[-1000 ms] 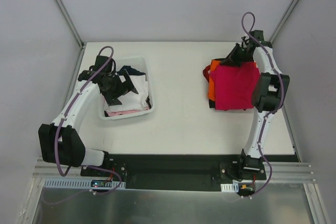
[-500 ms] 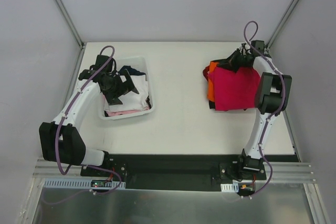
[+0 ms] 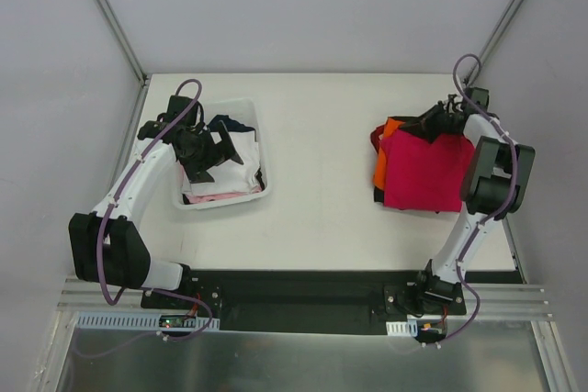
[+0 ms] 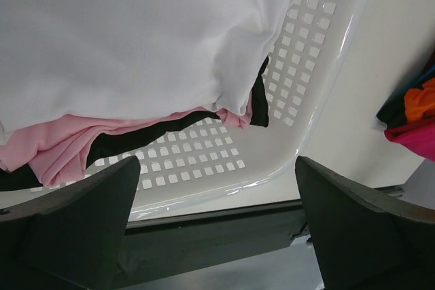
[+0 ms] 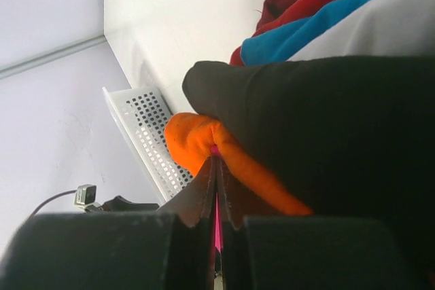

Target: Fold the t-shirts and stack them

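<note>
Pinching the far edge of the orange t-shirt (image 5: 194, 137), my right hand (image 5: 216, 166) is pressed together; the magenta t-shirt (image 3: 423, 172) lies from it toward my base, on the right of the tabletop (image 3: 322, 227). My left hand (image 3: 209, 149) hangs spread over the basket (image 3: 225, 202).

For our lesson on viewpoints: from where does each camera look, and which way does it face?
Top external: above and behind, facing down at the table; left arm and right arm show.
Left wrist: over the basket, facing its white shirt; open left gripper below.
Right wrist: low, facing the basket; right gripper shut on the folded stack.
Shared: all three show basket and folded stack.
</note>
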You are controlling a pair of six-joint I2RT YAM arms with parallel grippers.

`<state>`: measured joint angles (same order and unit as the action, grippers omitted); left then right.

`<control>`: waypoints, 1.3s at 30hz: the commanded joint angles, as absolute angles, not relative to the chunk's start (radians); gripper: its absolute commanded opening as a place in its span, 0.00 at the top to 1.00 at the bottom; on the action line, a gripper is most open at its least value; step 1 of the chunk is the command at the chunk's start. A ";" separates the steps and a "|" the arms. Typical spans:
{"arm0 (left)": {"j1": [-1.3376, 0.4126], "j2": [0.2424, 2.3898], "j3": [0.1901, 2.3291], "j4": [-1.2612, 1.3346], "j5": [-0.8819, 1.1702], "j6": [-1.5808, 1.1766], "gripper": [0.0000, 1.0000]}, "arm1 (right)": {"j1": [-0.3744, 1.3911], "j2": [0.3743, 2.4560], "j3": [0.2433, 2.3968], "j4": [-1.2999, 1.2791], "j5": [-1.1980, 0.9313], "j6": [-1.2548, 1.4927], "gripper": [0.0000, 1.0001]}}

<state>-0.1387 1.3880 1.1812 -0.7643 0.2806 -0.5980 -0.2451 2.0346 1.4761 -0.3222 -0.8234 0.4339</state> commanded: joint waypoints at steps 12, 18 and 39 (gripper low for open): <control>-0.152 1.402 1.230 -0.772 0.301 -0.574 0.01 | -0.446 1.925 1.362 -0.730 -0.629 0.272 0.99; -0.153 1.437 1.275 -0.773 0.314 -0.566 0.01 | -0.468 1.899 1.379 -0.958 -0.535 0.186 0.99; -0.153 1.451 1.287 -0.779 0.339 -0.532 0.01 | -0.586 1.727 1.226 -1.011 -0.527 0.137 0.85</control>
